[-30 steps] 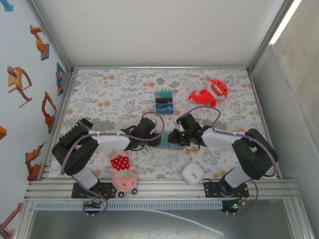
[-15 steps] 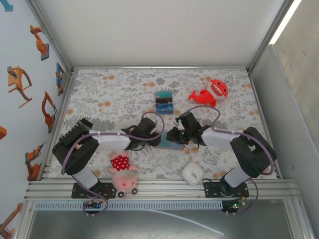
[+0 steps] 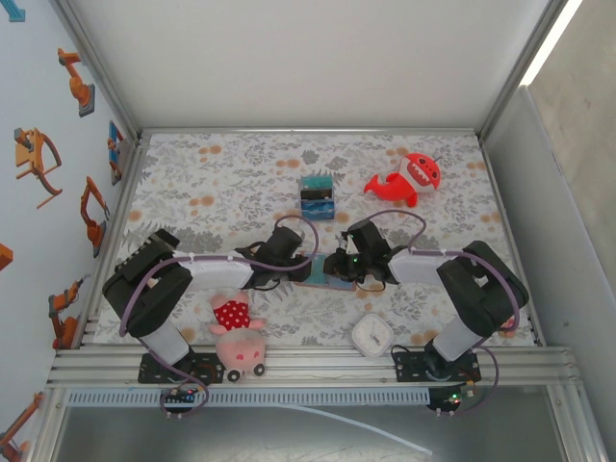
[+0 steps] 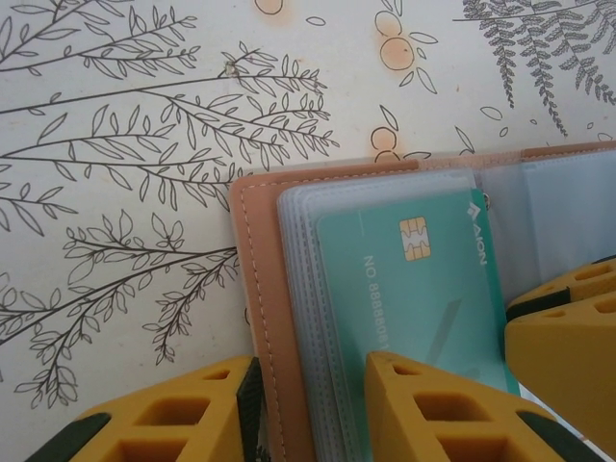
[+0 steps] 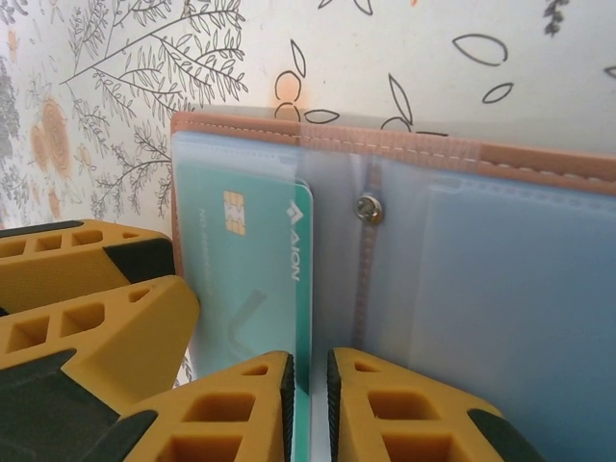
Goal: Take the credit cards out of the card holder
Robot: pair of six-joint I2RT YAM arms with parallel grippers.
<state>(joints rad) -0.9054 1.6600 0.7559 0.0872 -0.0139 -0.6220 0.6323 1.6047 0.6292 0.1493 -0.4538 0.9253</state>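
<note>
Open holder [image 3: 319, 280] lies near-centre, largely hidden between both claws. Left claw [image 4: 310, 362] straddles its left edge, fingers apart. Right claw [image 5: 310, 371], nearly closed, is closing on the green card [image 5: 255, 279]; other cards are indistinct.

Tight at mid-table: left gripper [image 3: 304, 266] and right gripper [image 3: 339, 269] nose to nose over the card holder [image 3: 321, 280]. Beyond, a striped box [image 3: 317, 195] and a red shark toy [image 3: 409, 178]; near edge blocked by pig plush [image 3: 237, 338] and white clock [image 3: 371, 334]. Open cloth along the far wall.
</note>
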